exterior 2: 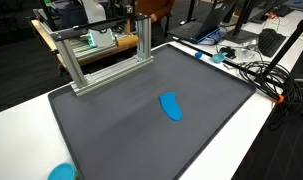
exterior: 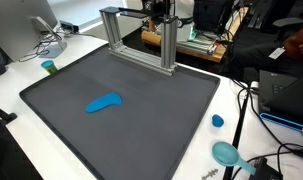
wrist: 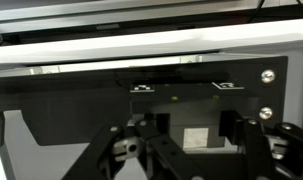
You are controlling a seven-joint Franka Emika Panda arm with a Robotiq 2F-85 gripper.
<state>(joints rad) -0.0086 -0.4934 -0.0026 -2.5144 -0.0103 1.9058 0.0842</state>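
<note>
My black pincer (wrist: 191, 160), jaws apart, high by the boxy aluminium frame (exterior: 139, 38), blue teardrop-shaped piece (exterior: 104, 102) lying flat on matte dark-grey mat (exterior: 171, 110)

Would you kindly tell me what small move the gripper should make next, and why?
Probably a short lift straight up, away from the aluminium frame. The gripper hangs close by the frame's top, its jaws apart with a black block between them, while the blue object lies far off on the grey mat.
</note>
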